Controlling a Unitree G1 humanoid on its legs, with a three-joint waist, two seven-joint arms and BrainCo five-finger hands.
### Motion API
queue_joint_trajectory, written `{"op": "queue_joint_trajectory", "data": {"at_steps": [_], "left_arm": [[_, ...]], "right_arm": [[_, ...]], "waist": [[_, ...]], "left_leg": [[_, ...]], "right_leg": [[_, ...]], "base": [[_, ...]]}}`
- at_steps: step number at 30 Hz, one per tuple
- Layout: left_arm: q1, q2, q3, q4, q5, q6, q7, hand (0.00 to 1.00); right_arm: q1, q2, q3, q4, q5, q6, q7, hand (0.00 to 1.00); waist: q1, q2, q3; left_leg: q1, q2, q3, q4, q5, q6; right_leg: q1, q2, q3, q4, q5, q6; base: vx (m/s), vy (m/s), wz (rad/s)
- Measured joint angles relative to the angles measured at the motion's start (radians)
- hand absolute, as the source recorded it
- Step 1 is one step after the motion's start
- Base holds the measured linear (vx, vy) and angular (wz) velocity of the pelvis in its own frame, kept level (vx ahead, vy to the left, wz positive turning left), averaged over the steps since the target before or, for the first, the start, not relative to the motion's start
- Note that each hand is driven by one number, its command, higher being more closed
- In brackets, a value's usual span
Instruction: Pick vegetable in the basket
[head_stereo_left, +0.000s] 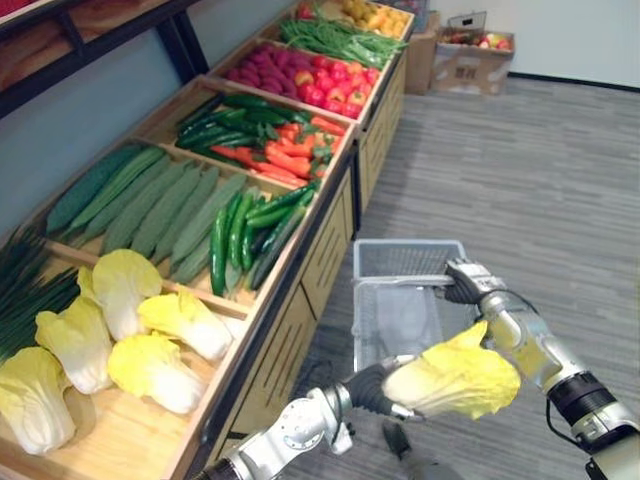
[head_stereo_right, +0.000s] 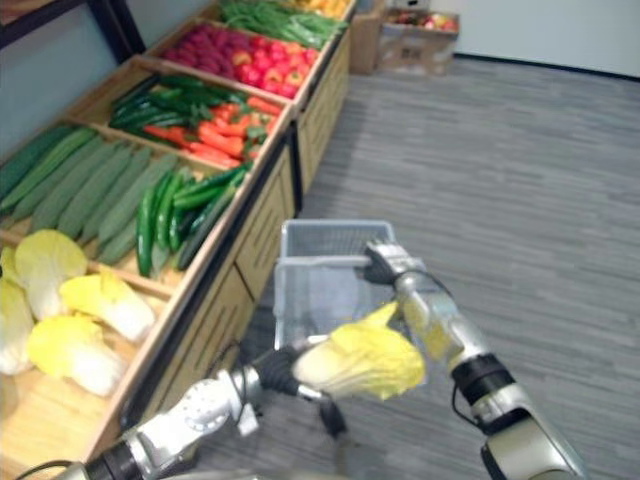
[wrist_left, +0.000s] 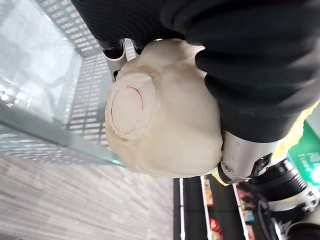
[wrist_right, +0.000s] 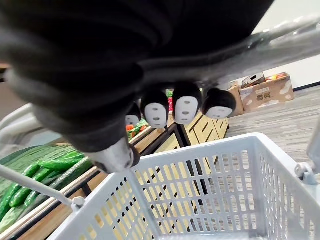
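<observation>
**Holding the cabbage, not yet dropping it in**

Grips a yellow cabbage (head_stereo_left: 455, 380) in the left hand (head_stereo_left: 368, 385), with fingers curled tight round its pale end, up in the air just at the near side of the basket (head_stereo_left: 405, 258). Looks about half done: picked up, not yet put in. Needs a lift over the rim, then a let-go. Holds the basket by its handle (head_stereo_left: 400, 281) with the right hand (head_stereo_left: 465, 283), with fingers curled round the bar. Looks empty inside. Could bump the handle or the right arm on the way in. Off to the left, a wooden stand (head_stereo_left: 300, 300) with more cabbages (head_stereo_left: 150, 365), then cucumbers (head_stereo_left: 150, 205) and green peppers (head_stereo_left: 250, 225); far back, cardboard boxes (head_stereo_left: 470, 55)
</observation>
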Motion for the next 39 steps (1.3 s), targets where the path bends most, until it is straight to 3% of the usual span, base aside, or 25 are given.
{"op": "queue_joint_trajectory", "data": {"at_steps": [3, 6, 11, 16, 17, 22, 30, 33, 37, 39], "left_arm": [[-0.002, -0.02, 0.006, 0.086, 0.072, -0.001, 0.004, 1.0], [-0.021, -0.111, 0.066, 0.211, 0.121, 0.007, 0.017, 1.0], [-0.123, -0.296, 0.226, 0.42, 0.207, 0.055, 0.139, 1.0], [-0.204, -0.386, 0.31, 0.568, 0.289, 0.121, 0.263, 1.0], [-0.21, -0.401, 0.322, 0.581, 0.31, 0.135, 0.293, 0.0], [-0.226, -0.447, 0.326, 0.618, 0.371, 0.176, 0.354, 0.0], [-0.25, -0.476, 0.321, 0.591, 0.377, 0.184, 0.359, 0.0], [-0.244, -0.443, 0.277, 0.431, 0.377, 0.179, 0.339, 0.0], [-0.208, -0.385, 0.243, 0.195, 0.372, 0.127, 0.283, 0.0], [-0.164, -0.318, 0.223, 0.069, 0.356, 0.1, 0.253, 0.0]], "right_arm": [[-0.019, 0.004, 0.011, 0.0, 0.027, 0.0, 0.001, 1.0], [-0.023, 0.02, 0.02, 0.002, 0.032, 0.0, 0.003, 1.0], [-0.046, 0.051, 0.011, 0.011, 0.055, 0.001, 0.004, 1.0], [-0.049, 0.086, 0.0, 0.026, 0.056, 0.002, 0.004, 1.0], [-0.049, 0.086, -0.004, 0.032, 0.056, 0.002, 0.004, 1.0], [-0.05, 0.088, -0.006, 0.072, 0.055, 0.014, 0.006, 1.0], [-0.049, 0.083, -0.01, 0.111, 0.054, 0.036, 0.019, 1.0], [-0.049, 0.081, -0.025, 0.133, 0.054, 0.036, 0.021, 1.0], [-0.002, 0.079, -0.121, 0.182, 0.054, 0.036, 0.022, 1.0], [0.031, 0.078, -0.182, 0.215, 0.054, 0.037, 0.02, 1.0]], "waist": [[-0.019, -0.003, 0.002], [-0.022, -0.007, 0.006], [-0.04, -0.008, 0.028], [-0.047, -0.013, 0.039], [-0.047, -0.015, 0.043], [-0.046, -0.015, 0.045], [-0.045, -0.016, 0.046], [-0.042, -0.016, 0.045], [-0.017, -0.013, 0.044], [-0.015, -0.01, 0.042]], "left_leg": [[-0.001, -0.006, -0.007, -0.003, -0.003, 0.004], [-0.01, -0.014, -0.019, -0.008, -0.005, 0.008], [-0.018, -0.05, -0.053, -0.039, 0.005, 0.027], [-0.017, -0.063, -0.072, -0.054, 0.006, 0.03], [-0.017, -0.064, -0.075, -0.054, 0.006, 0.031], [-0.019, -0.07, -0.092, -0.059, 0.009, 0.036], [-0.041, -0.087, -0.147, -0.072, 0.024, 0.057], [-0.062, -0.092, -0.195, -0.075, 0.034, 0.068], [-0.075, -0.094, -0.258, -0.08, 0.048, 0.077], [-0.088, -0.098, -0.311, -0.092, 0.062, 0.087]], "right_leg": [[0.0, -0.002, 0.002, 0.003, 0.001, 0.001], [-0.001, -0.008, 0.003, 0.003, 0.001, 0.001], [-0.013, -0.033, -0.007, 0.003, 0.003, 0.004], [-0.013, -0.039, -0.004, 0.005, 0.005, 0.007], [-0.013, -0.041, -0.005, 0.005, 0.005, 0.007], [-0.013, -0.047, -0.012, 0.005, 0.005, 0.007], [-0.012, -0.076, -0.057, 0.003, 0.005, 0.009], [-0.011, -0.093, -0.096, 0.002, 0.004, 0.011], [0.009, -0.113, -0.155, -0.002, 0.004, 0.011], [0.023, -0.128, -0.2, -0.003, 0.003, 0.013]], "base": [[-0.01, -0.007, 0.01], [-0.02, -0.012, 0.06], [-0.03, -0.015, 0.1], [-0.04, -0.032, 0.0], [-0.02, -0.039, 0.08], [-0.02, -0.04, 0.05], [-0.03, -0.05, 0.19], [-0.04, -0.058, 0.44], [-0.04, -0.049, 0.49], [-0.07, -0.042, 0.69]]}}
